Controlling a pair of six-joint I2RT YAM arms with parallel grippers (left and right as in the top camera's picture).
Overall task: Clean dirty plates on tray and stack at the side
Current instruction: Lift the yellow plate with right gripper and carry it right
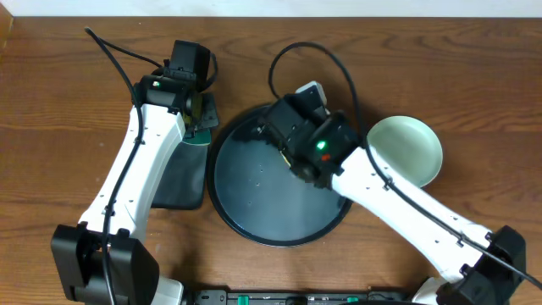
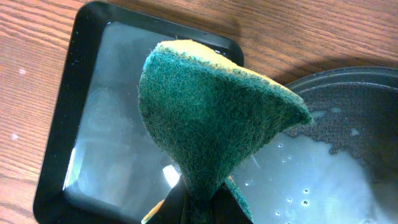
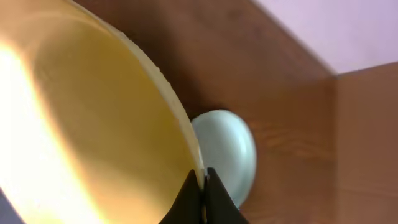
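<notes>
1. The yellow plate (image 3: 81, 143) is gripped by its rim in the right claw (image 3: 202, 186), which is closed on the edge; it is held tilted over the round tray (image 1: 254, 199), though it is hidden under the arm in the overhead view
2. A green sponge (image 2: 211, 118) is pinched in the closed left claw (image 2: 199, 202), above the meeting of the small rectangular tray (image 2: 74, 124) and the round tray, both seen to be wet
3. A mint plate (image 1: 406, 151) is laid on the surface (image 1: 68, 85) just right of the round tray; whether another lies under it cannot be told
4. Moving of the yellow plate is judged to be the step in hand
5. Next, the plate must be set down on the mint plate and let go, before the sponge is released
</notes>
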